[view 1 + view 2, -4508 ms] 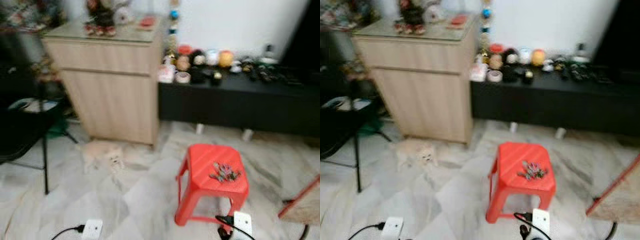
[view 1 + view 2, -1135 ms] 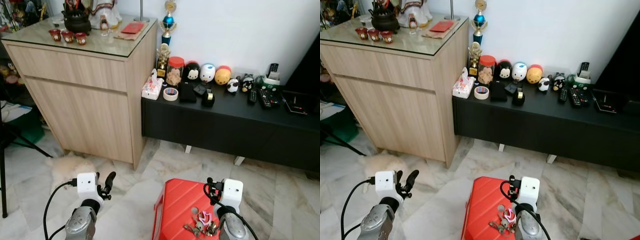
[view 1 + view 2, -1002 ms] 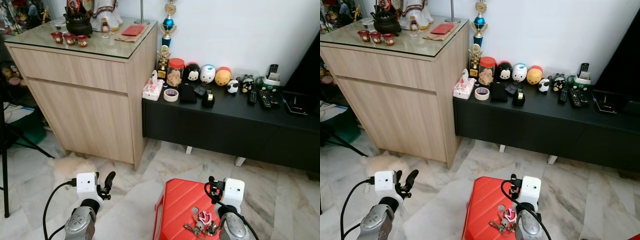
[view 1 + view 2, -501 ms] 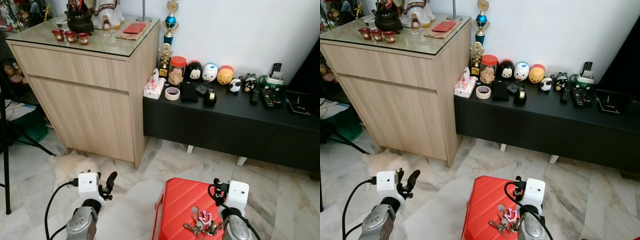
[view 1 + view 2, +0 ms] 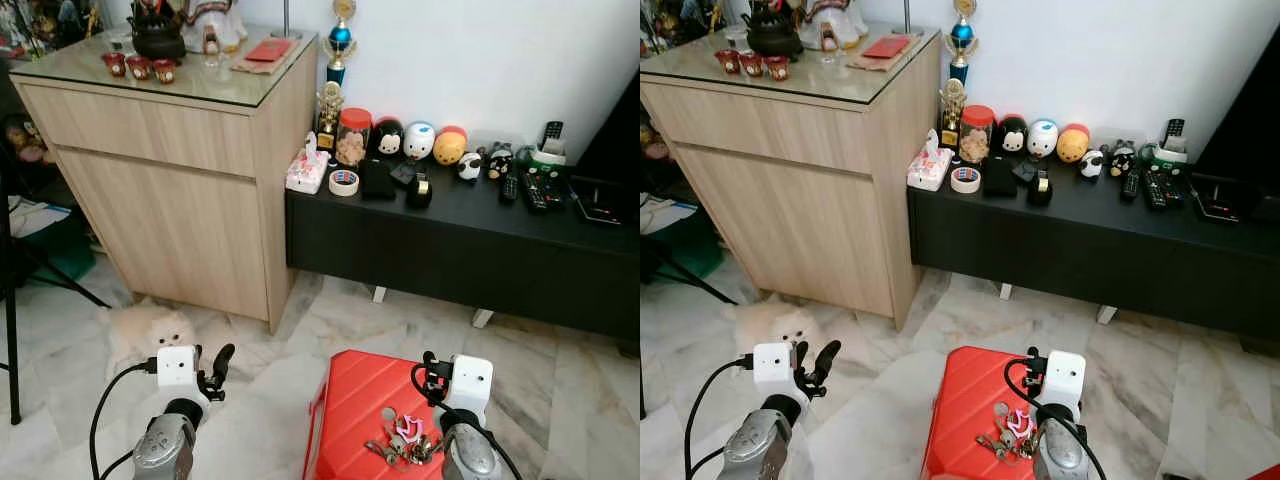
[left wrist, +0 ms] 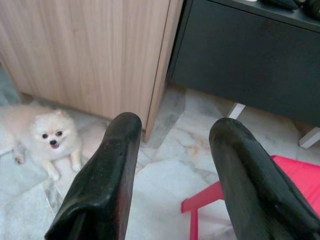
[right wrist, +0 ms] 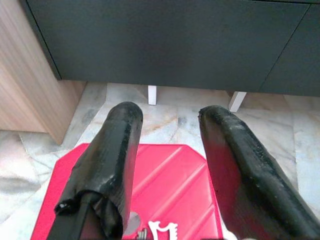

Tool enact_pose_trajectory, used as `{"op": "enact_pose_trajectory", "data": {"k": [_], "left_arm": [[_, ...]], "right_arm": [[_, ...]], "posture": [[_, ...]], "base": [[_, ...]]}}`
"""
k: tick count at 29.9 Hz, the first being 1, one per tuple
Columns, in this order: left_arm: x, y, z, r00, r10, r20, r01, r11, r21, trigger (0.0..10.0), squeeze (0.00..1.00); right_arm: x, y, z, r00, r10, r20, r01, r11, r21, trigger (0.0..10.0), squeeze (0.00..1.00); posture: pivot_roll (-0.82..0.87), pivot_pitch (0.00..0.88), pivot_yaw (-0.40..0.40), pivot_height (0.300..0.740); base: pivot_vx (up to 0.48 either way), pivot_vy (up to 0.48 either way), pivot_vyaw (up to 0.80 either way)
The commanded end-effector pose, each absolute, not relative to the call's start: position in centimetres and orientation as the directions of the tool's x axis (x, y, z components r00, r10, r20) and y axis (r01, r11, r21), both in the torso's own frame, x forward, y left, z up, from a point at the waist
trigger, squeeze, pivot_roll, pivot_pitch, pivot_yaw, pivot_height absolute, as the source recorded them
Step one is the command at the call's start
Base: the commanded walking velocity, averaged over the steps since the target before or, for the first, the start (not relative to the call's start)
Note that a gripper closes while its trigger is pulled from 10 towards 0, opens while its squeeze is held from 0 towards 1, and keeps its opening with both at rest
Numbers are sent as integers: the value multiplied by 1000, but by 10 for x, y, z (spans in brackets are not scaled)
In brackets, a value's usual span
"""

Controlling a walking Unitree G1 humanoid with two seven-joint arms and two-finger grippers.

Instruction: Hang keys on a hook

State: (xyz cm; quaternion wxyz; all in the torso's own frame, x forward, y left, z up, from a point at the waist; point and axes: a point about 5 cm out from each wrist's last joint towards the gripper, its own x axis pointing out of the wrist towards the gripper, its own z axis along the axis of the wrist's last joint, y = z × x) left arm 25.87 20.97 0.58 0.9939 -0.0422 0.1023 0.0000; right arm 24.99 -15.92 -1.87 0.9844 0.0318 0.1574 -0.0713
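A bunch of keys [image 5: 405, 441] with a pink fob lies on the top of a red plastic stool [image 5: 355, 400] right in front of me. My right gripper [image 7: 167, 112] hangs open just above the stool, and the keys [image 7: 159, 231] lie under its fingers, not touched. My left gripper [image 6: 175, 125] is also open and holds nothing; it is raised over the marble floor to the left of the stool.
A small cream dog [image 5: 148, 326] lies on the floor at the foot of a wooden cabinet [image 5: 170, 190]. A low black console [image 5: 450, 250] along the white wall carries toys, tape and remotes. A black stand leg [image 5: 10, 330] is at far left.
I have walked up to the stool since the earliest frames, and both arms have come up into view. Over the last second the view has tipped slightly down; the keys lie as before.
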Motion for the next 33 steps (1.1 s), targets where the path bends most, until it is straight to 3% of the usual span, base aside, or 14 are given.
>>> {"op": "enact_pose_trajectory", "data": {"k": [1, 33], "left_arm": [[256, 207, 2, 975, -13, -220, -6, 996, -85, 10000, 0], [260, 201, 1, 970, -37, -239, 15, 995, -95, 10000, 0]], "right_arm": [[249, -161, -19, 940, -130, -314, 146, 989, 30, 10000, 0], [253, -159, -26, 910, -106, -401, 132, 991, 38, 10000, 0]], "posture": [[75, 12, -84, 637], [77, 14, -78, 637]], "base": [[0, 0, 0], [0, 0, 0]]}}
